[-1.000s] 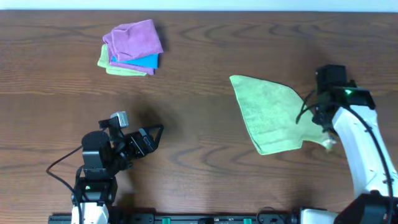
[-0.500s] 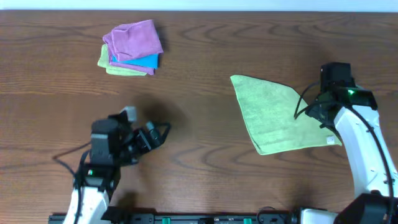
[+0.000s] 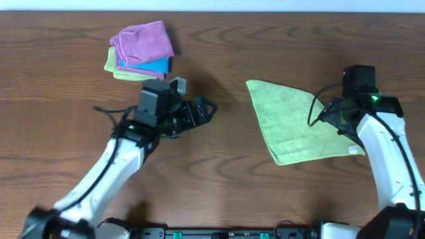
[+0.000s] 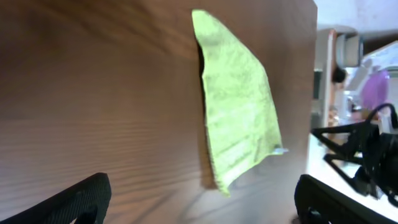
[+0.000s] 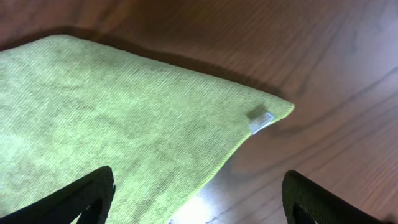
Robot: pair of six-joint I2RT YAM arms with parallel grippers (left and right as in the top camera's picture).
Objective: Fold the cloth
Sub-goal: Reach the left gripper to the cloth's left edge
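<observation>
Green cloth [image 3: 292,126] flat (white tag [image 5: 260,119] at corner); left hand [image 4: 202,193], right hand [image 5: 196,186] released.

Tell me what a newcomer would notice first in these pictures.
The light green cloth, lying flat right of centre on the dark wooden table, stands out most. A stack of folded cloths, purple on top, sits at the far left. The left gripper points open toward that spread cloth; the right gripper hovers open over its tagged corner.
</observation>
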